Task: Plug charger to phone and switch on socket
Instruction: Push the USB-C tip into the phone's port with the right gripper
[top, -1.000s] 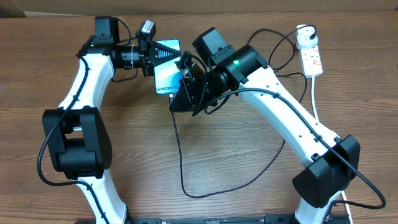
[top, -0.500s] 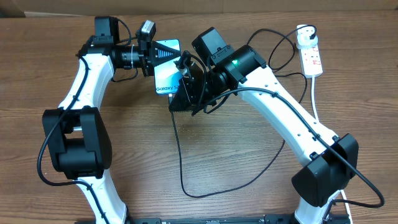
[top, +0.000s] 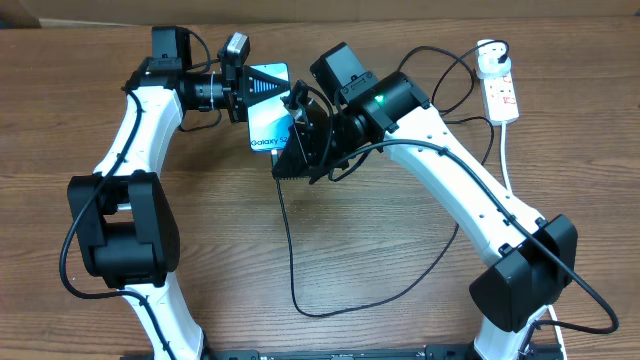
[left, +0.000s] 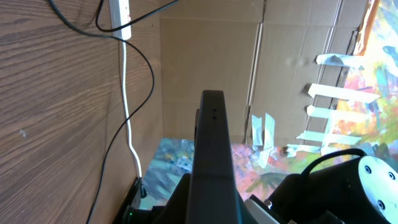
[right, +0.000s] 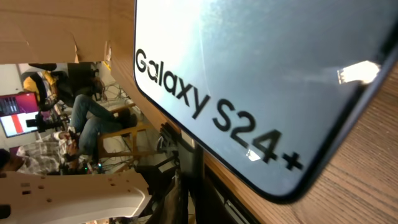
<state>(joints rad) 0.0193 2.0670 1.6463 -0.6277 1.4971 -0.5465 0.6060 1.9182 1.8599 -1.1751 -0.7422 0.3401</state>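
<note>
The phone (top: 264, 122), with a blue screen and "Galaxy" lettering, is held off the wooden table by my left gripper (top: 248, 92), which is shut on its upper end. In the left wrist view the phone (left: 211, 143) shows edge-on as a dark slab between the jaws. My right gripper (top: 291, 153) sits at the phone's lower edge, shut on the charger's tip. The charger's black cable (top: 290, 250) trails from it down across the table. The upper right of the right wrist view is taken up by the phone's screen (right: 261, 68), with the dark fingers (right: 196, 186) just below it. The socket (top: 500, 90) lies far right.
The socket's white cord (top: 508, 150) runs toward the front along the right side. A loop of black cable (top: 440, 60) lies between the right arm and the socket. Cardboard walls (left: 205, 62) stand behind the table. The right arm's white links (top: 460, 180) span the right half.
</note>
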